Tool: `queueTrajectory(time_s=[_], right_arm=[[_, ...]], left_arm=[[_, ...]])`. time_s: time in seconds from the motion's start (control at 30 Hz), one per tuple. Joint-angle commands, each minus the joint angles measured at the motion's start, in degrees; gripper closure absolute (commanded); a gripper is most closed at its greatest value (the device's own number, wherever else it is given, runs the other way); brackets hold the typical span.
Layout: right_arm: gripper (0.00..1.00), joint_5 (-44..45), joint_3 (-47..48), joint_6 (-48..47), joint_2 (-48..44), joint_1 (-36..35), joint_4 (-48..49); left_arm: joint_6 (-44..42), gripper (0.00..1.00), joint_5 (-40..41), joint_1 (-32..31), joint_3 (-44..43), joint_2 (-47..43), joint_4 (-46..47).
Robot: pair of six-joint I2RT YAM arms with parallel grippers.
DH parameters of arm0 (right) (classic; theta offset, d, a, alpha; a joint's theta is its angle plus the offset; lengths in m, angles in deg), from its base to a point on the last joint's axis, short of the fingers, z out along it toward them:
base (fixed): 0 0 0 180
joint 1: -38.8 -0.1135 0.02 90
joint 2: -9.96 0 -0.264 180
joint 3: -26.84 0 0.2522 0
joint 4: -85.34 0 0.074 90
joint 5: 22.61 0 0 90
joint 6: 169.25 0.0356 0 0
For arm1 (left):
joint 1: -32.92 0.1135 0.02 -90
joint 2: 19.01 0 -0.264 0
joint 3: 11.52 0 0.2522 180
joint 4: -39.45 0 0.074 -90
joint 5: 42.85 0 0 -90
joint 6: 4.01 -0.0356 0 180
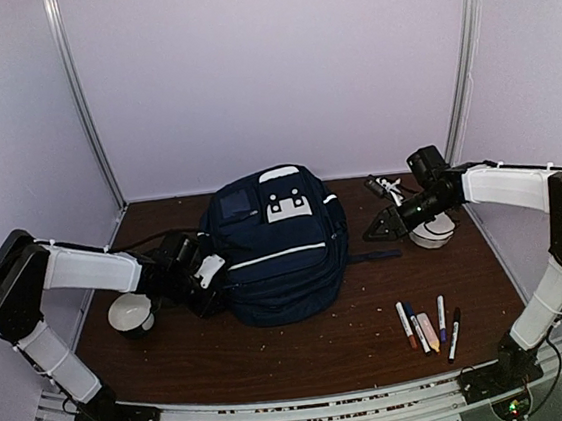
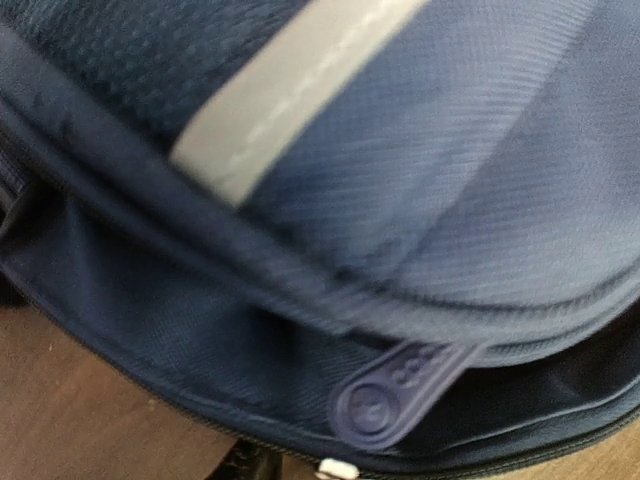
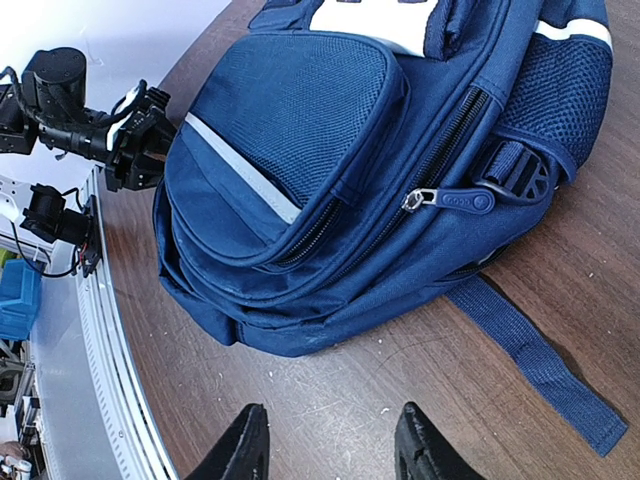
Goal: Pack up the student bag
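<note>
On brown wooden tabletop [image 1: 306,354], lilac walls [image 1: 276,70] behind: student bag [image 1: 277,246]. Right gripper [image 3: 330,445] agape, empty; left gripper [image 1: 203,275] at bag's side, closure indiscernible.

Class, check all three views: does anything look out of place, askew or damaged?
Nothing looks damaged or spilled. The student bag lies intact; one strap trails loose across the table, and the markers lie in a slightly uneven row.
</note>
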Motion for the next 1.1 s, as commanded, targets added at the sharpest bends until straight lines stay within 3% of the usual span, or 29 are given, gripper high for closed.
queueTrajectory(time_s=[0.0,0.27,0.33,0.43,0.67,0.87,1.07], right_arm=[[0.57,-1.20,1.24,-1.21,-1.55,0.97,-0.78],[0.58,-0.47,0.81,-0.17,-1.20,1.26,0.25],[0.59,0.79,1.03,1.08,-1.15,1.14,1.04],[0.68,3.16,2.31,5.22,-1.41,-0.41,1.21],[0.71,11.67,7.37,3.09,-0.56,-13.89,1.39],[0.77,11.22,18.19,5.29,12.22,-20.60,0.95],[0.82,8.30,27.56,12.17,25.43,-21.39,0.47]], left_arm=[[-1.06,0.74,-3.70,0.38,0.35,-0.71,4.25],[1.64,1.00,0.63,0.42,0.54,-3.36,0.83],[3.03,1.00,1.37,0.28,1.19,-5.16,0.04],[6.08,1.00,3.08,0.35,3.49,-8.25,0.33],[9.90,1.00,3.37,-1.38,4.82,-10.69,-3.76],[9.97,1.00,5.17,-5.60,5.17,-10.10,-4.87],[9.55,1.00,8.71,-10.53,5.39,-12.02,-4.86]])
